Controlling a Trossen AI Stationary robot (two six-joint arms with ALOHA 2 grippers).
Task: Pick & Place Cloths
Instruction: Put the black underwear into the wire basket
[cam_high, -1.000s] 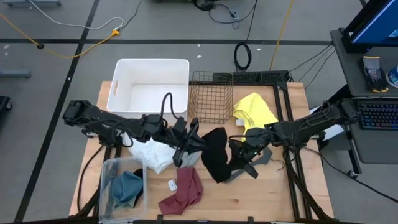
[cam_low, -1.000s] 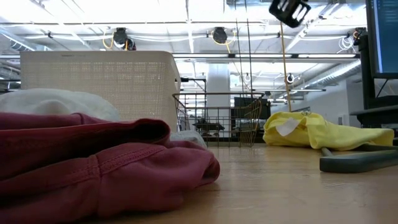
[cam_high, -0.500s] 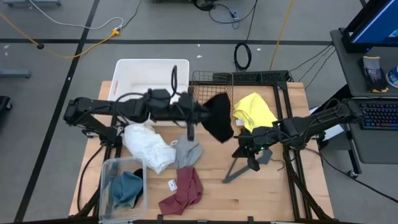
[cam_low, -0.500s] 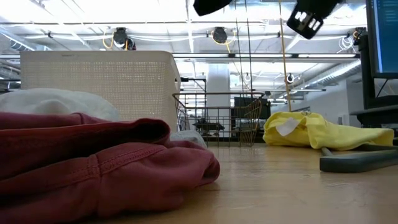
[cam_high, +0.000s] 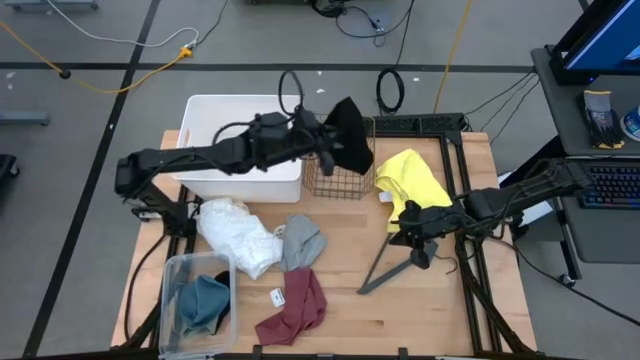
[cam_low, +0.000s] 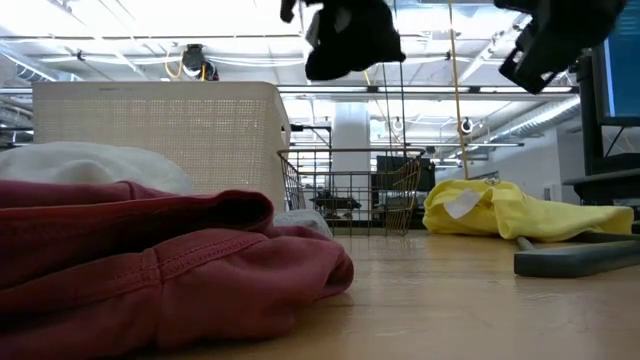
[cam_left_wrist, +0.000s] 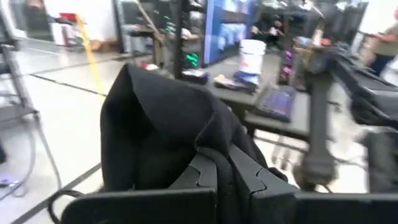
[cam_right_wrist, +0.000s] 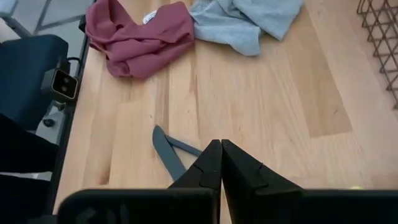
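Holding the black cloth (cam_high: 347, 133) clenched in our left tool (cam_high: 322, 140) above the wire basket (cam_high: 340, 172) for dropping, we keep the right tool (cam_high: 400, 228) closed and empty over the desk (cam_high: 430, 300).

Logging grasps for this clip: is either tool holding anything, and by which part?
The left tool is shut on the black cloth, pinching a bunched fold at its edge. The right tool is shut, empty.

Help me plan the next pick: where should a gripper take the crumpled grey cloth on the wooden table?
Probably from straight above, pinching the raised fold at the middle of the crumpled grey cloth. It lies flat and loose on the wooden table, touching the white cloth on one side.
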